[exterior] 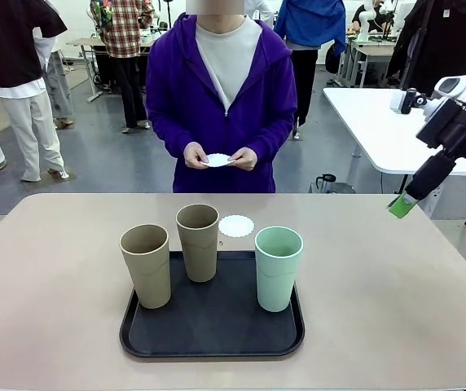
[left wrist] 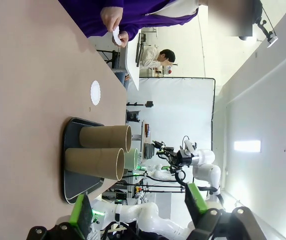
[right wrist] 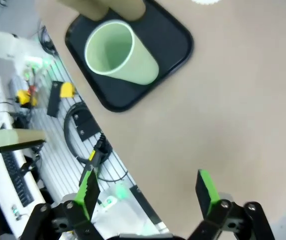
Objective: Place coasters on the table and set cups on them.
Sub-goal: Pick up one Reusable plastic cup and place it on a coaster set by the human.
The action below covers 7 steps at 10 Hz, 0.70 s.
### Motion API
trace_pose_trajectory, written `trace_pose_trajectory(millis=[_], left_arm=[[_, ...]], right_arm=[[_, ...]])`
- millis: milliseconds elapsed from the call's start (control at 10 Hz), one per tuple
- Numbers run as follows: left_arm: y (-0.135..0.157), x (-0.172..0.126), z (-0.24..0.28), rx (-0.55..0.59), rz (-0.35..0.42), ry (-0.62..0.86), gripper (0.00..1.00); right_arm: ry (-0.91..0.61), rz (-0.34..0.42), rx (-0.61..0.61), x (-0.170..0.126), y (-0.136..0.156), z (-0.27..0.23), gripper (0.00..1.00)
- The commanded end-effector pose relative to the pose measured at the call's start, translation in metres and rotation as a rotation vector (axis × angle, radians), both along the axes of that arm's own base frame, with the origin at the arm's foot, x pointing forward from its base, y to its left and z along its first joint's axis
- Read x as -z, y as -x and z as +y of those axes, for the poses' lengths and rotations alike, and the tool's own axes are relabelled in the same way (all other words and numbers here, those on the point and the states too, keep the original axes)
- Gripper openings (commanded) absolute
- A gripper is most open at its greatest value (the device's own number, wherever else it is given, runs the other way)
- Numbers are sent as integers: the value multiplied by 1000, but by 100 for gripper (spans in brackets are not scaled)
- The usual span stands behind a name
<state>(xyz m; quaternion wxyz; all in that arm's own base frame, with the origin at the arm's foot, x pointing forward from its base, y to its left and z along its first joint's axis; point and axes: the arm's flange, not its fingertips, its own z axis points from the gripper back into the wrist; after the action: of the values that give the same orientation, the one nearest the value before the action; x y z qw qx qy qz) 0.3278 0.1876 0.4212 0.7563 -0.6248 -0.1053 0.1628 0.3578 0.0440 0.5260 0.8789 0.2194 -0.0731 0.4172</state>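
In the front view, three cups stood upright on a black tray (exterior: 212, 338) in the middle of the bench (exterior: 396, 293): a beige-brown cup (exterior: 146, 266) at the left, a second beige-brown cup (exterior: 198, 243) farther back, and the mint green cup (exterior: 279, 269) at the right. One coaster (exterior: 236, 226) lay flat on the bench just beyond the tray's far edge, beside the rear cup. The person at the far side held another coaster (exterior: 217, 160) between both hands. The right end effector (exterior: 402, 204) hung above the bench's right far corner, well apart from the cups.

In the left wrist view, the left end effector (left wrist: 138, 206) was spread wide with nothing between its green pads. The two beige-brown cups, the mint green cup (left wrist: 131, 159) behind them, and the coaster on the bench (left wrist: 95, 92) lay ahead.

In the right wrist view, the right end effector (right wrist: 147, 192) stood wide and empty above bare bench. The mint green cup (right wrist: 119, 51) sat on the tray's corner, well away from it.
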Motion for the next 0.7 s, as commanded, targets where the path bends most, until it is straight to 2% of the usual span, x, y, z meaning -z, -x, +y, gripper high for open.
trace_pose_trajectory(millis=[0,400,500,600], left_arm=[[1,-1,1,3,-17,8,100],[1,-1,1,3,-17,8,100],[1,-1,1,3,-17,8,100],[1,-1,1,3,-17,8,100]], right_arm=[[1,-25,16,-15,-2,-6,100],[-10,-28,13,-13,-1,-7,100],[-53,-107,-193,-1,-4,-13,100],[-157,-98,-364,17,-7,-13,100]])
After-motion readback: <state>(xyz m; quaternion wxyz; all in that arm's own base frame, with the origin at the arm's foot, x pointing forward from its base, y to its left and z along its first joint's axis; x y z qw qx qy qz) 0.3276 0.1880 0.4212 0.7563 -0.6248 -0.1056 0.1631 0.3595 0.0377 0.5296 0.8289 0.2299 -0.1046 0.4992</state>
